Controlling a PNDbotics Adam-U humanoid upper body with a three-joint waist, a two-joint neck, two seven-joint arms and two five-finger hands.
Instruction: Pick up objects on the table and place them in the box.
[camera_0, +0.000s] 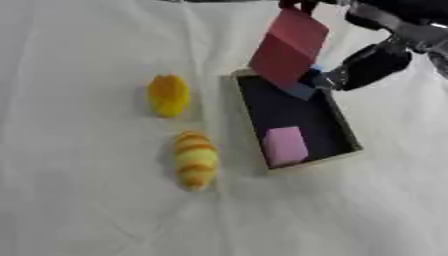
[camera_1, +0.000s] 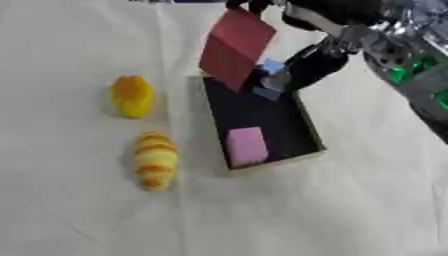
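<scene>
Striped yellow toy (camera_0: 195, 160) nearest; right hand (camera_0: 372, 65) holds red block (camera_0: 289, 47) over box (camera_0: 343, 120).

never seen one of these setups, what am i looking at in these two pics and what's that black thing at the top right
Both pictures come from the two eyes of one camera in a humanoid robot's head, looking down at a table covered with a white cloth. So they show the same moment from nearly the same spot. The black thing is the robot's right hand, reaching in over the far end of a shallow dark box. It holds a red block above the box; something blue sits just under the fingers. A pink block already lies inside the box. Left of the box, on the cloth, lie a yellow toy and a striped yellow-orange toy. The left hand is not visible.
</scene>
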